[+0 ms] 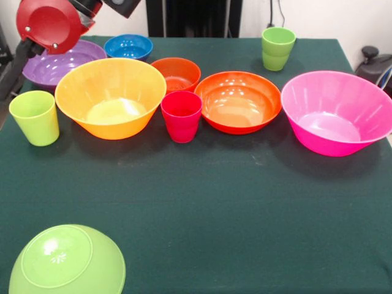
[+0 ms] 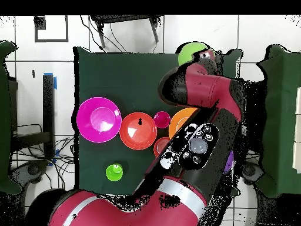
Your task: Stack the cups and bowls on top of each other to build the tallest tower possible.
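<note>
Bright, even light; glare on glossy bowls (image 1: 239, 101), soft shadows.

Lime bowl (image 1: 66, 260) rim-down at near edge; pink bowl (image 1: 335, 112) and orange bowl (image 1: 237, 101) upright, unstacked.

My arm (image 2: 200, 94) is mostly deep red, built of thick rounded links with black joints between them. Seen from above, one long link (image 2: 191, 147) carries a black panel studded with round buttons, some pale, and one larger grey knob. Near my base a light grey band (image 2: 170, 191) crosses the red shell. From the front only a red, disc-shaped joint cap (image 1: 48, 26) shows, with a small silver screw near its rim and black housing behind it.
</note>
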You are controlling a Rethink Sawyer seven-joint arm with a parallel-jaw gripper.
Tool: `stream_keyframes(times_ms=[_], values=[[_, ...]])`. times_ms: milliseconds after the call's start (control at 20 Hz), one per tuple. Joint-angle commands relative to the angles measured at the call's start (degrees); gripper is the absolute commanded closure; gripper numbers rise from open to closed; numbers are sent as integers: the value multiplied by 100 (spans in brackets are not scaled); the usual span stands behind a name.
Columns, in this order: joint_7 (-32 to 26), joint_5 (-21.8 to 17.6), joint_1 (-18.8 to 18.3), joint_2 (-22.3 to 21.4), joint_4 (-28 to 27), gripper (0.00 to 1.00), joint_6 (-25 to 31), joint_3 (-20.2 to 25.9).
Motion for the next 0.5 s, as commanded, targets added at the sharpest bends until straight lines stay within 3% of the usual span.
stream_keyframes(times_ms=[50,300,500], values=[[71,94,221,121,-146,100,1183,125],[244,34,427,232,-84,100,1359,-221],[184,13,458,142,88,100,1248,-165]])
